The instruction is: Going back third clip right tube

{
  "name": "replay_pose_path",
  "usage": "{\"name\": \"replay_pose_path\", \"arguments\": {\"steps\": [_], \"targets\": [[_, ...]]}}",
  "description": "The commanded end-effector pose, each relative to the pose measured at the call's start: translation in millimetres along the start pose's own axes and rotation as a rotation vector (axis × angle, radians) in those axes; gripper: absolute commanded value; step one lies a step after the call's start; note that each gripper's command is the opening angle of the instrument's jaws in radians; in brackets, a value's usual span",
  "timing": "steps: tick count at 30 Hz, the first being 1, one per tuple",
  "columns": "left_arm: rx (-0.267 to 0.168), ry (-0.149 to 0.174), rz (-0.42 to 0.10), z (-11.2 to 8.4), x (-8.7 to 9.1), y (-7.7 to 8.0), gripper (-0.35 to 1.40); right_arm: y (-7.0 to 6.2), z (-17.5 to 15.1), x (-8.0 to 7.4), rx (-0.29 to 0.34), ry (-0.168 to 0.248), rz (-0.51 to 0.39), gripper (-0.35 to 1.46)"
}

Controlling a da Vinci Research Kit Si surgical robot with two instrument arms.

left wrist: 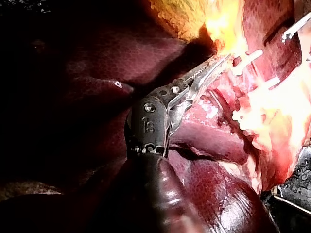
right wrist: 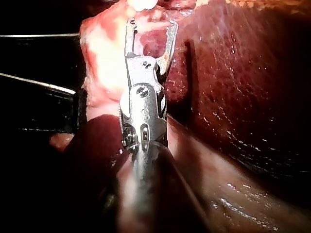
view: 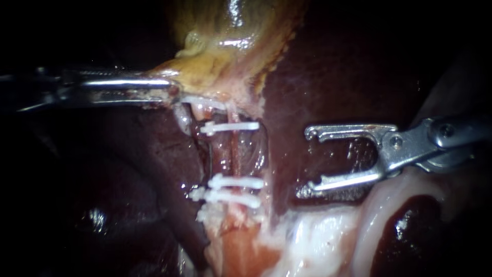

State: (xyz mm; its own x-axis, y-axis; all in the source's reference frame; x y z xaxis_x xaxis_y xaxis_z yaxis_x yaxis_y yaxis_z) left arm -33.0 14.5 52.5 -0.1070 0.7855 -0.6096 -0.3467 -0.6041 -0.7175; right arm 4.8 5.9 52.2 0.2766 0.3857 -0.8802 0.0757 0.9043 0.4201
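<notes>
Three white clips sit across a pale pink tube (view: 234, 154): one upper clip (view: 230, 126) and two close together lower down (view: 237, 182) (view: 229, 197). My right instrument (view: 311, 159) comes in from the right with its jaws open and empty over the dark liver (view: 328, 77), a short way right of the clips. In the right wrist view its jaws (right wrist: 152, 24) also stand apart with nothing between them. My left instrument (view: 171, 90) lies level from the left, jaws at the yellowish gallbladder tissue (view: 225, 56) above the upper clip. The left wrist view shows these jaws (left wrist: 218, 63) slightly apart at that tissue.
Whitish fatty tissue (view: 318, 236) lies below the right instrument. Dark liver lobes (view: 128, 169) fill the left side. A thin dark strand (view: 209, 154) runs beside the tube on its left.
</notes>
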Motion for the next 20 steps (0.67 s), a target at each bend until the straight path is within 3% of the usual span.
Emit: {"name": "replay_pose_path", "arguments": {"steps": [1, 6, 20], "targets": [[-0.001, -0.004, 0.001, 0.3, -0.1, -0.1, -0.35, 0.0, 0.0, 0.0, 0.0, 0.0, 0.0, 0.5], [-0.006, -0.004, -0.002, 1.4, -0.4, 0.0, -0.35, 0.0, 0.0, 0.0, 0.001, -0.003, 0.0, 0.5], [-0.006, -0.004, -0.002, 1.4, -0.4, 0.0, -0.35, 0.0, -0.1, 0.0, 0.001, -0.002, 0.0, 0.5]]}}
